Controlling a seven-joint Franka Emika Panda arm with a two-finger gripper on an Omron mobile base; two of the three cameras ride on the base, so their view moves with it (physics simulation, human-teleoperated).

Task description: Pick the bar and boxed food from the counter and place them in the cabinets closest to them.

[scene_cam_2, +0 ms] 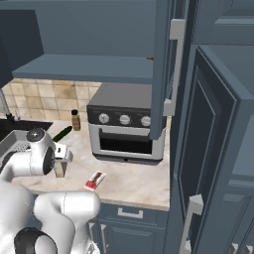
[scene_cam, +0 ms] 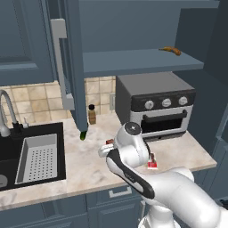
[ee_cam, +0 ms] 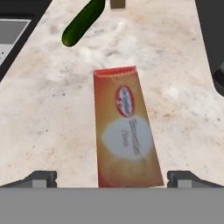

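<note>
I'm lining up on the boxed food (ee_cam: pixel 125 131), standing on the counter (ee_cam: pixel 43 118) directly below my gripper (ee_cam: pixel 112 178), whose fingers stand wide apart either side of it, gripping nothing. Next I judge: descend, then close across the carton. Count: one carton, one bar (scene_cam_2: pixel 95 179) (off to one side), one cucumber (ee_cam: pixel 83 22) beyond, one bottle (scene_cam: pixel 91 114).
</note>
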